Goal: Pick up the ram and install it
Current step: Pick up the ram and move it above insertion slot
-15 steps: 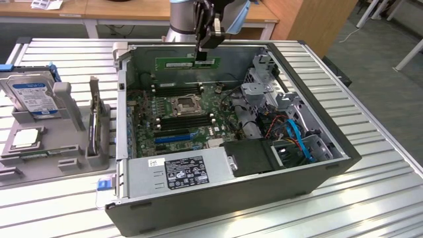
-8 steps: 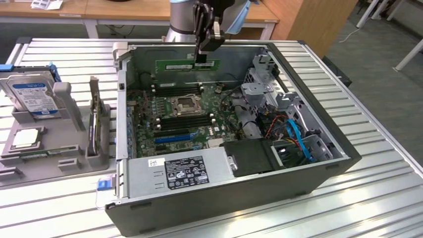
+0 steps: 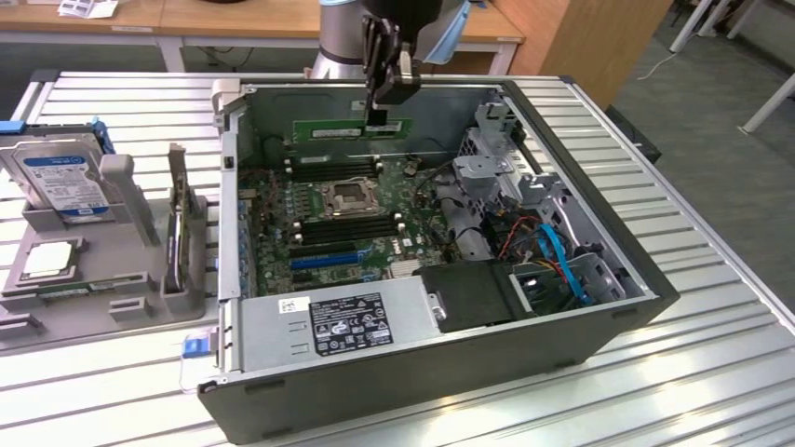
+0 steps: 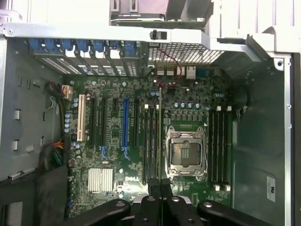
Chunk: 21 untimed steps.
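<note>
Risk now: hand (image 3: 378,119) clamped on the ram (image 3: 335,130), slots (image 4: 151,141) below it; any tilt or offset could jam it crooked.

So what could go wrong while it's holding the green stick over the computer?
1. The hand seems to grip the ram a bit off-centre, so the stick might tilt and go in crooked.
2. The black slots sit close together beside the processor socket, so the ram could come down on the wrong slot or bump the socket's edge.
</note>
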{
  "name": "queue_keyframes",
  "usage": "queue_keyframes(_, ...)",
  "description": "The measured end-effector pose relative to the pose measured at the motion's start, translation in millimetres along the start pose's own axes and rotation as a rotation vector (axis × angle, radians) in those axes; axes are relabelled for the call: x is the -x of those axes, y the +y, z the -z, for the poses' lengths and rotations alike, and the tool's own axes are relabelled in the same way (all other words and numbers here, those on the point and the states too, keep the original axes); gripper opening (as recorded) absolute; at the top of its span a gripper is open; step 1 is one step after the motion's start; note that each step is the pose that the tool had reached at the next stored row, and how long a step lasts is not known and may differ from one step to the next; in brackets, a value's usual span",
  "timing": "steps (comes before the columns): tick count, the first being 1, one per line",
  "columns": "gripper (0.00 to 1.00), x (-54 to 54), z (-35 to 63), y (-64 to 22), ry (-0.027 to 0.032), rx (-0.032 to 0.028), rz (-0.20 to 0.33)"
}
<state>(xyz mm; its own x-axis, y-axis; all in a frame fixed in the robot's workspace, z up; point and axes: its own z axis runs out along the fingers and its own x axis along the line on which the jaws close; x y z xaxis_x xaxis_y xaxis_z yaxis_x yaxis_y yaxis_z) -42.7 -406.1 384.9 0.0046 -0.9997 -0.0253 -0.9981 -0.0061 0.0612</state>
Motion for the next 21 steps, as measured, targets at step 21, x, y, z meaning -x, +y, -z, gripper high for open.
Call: queue_keyframes(21,0.11,-1.1,-25.6,-1.6,-0.0001,-0.0038,0.000)
